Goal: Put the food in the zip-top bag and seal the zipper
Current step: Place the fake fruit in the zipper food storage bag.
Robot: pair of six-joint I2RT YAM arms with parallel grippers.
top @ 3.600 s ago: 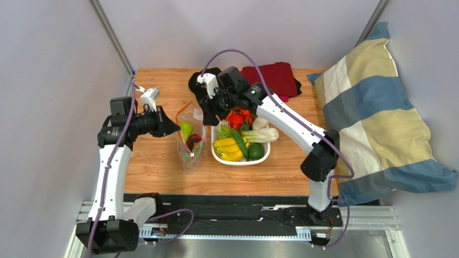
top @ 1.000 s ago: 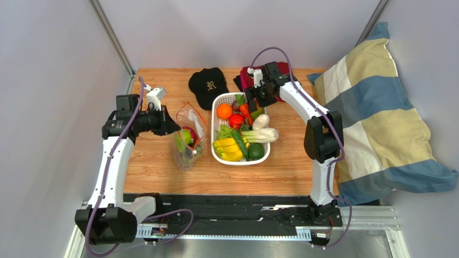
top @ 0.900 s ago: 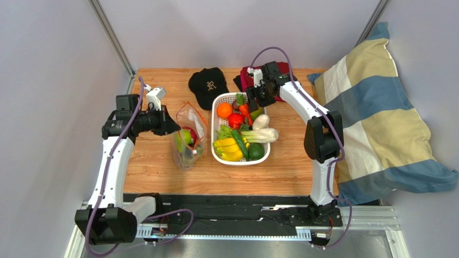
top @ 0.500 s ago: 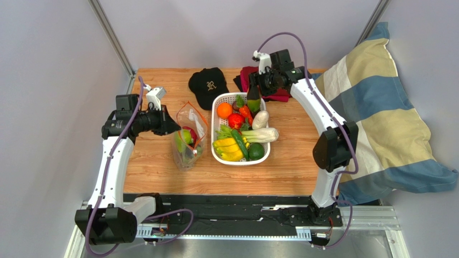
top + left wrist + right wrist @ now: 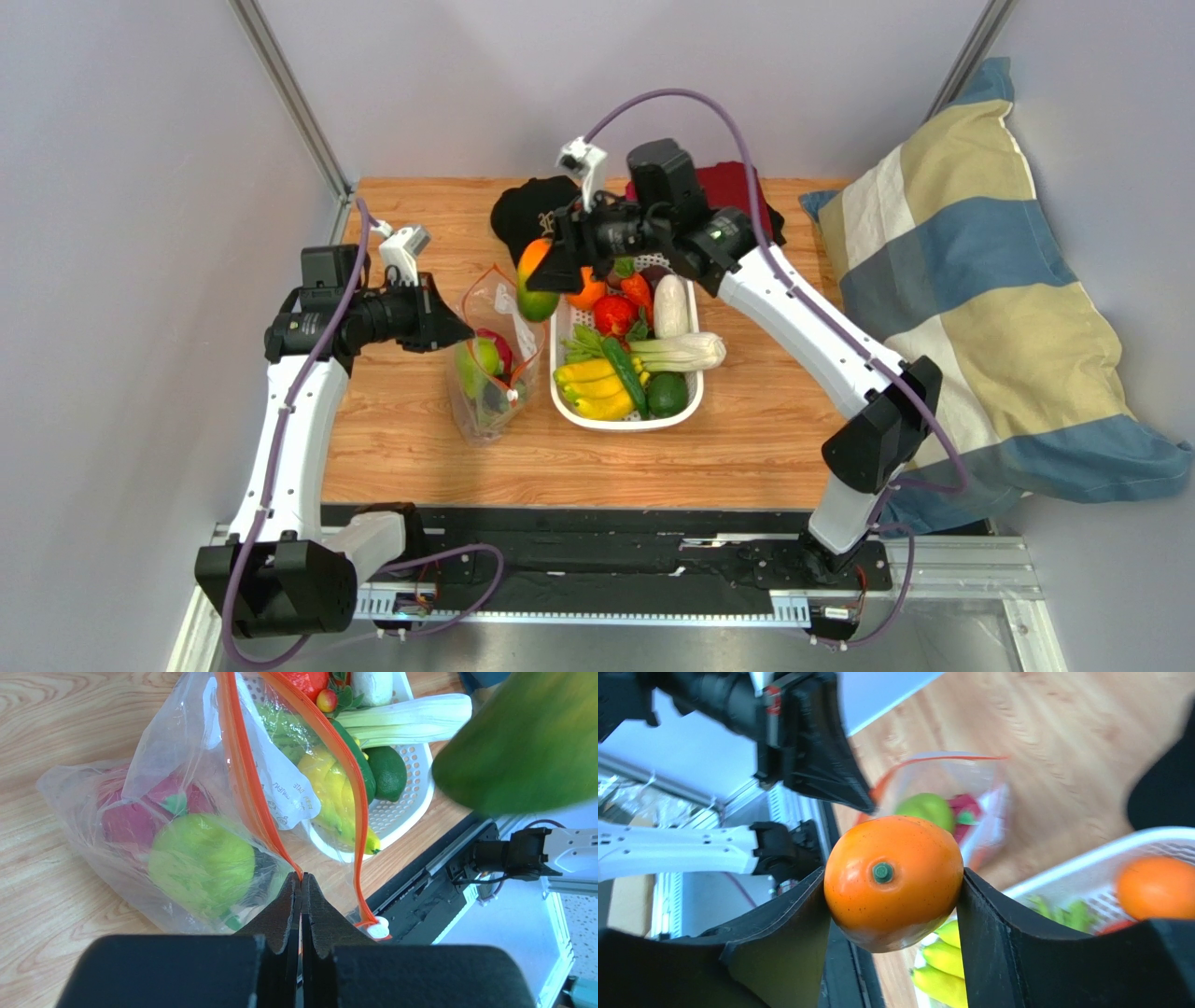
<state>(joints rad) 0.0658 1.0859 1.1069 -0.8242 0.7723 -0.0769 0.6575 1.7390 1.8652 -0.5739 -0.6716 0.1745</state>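
The clear zip-top bag (image 5: 491, 367) stands open left of the white basket (image 5: 567, 398). It holds the pink dragon fruit (image 5: 123, 812) and the round green fruit (image 5: 200, 862). My left gripper (image 5: 301, 877) is shut on the red zipper strip (image 5: 238, 777) and holds the mouth open; the pale tab (image 5: 377, 929) hangs at the strip's end. My right gripper (image 5: 892, 882) is shut on the orange-green mango (image 5: 894, 878) and holds it in the air just right of the bag's mouth (image 5: 535, 280). The small dark fruit is hidden.
The basket holds yellow bananas (image 5: 596, 389), white-stemmed greens (image 5: 680, 350), an orange (image 5: 586, 291), red pieces and a dark green fruit (image 5: 668, 394). A black cap (image 5: 529, 210) and red cloth (image 5: 730, 189) lie at the back. A striped pillow (image 5: 982, 308) leans at the right.
My right gripper lifted the mango out of the basket's far end and carried it left, to beside the bag's mouth. My left gripper has held the bag's strip in place.
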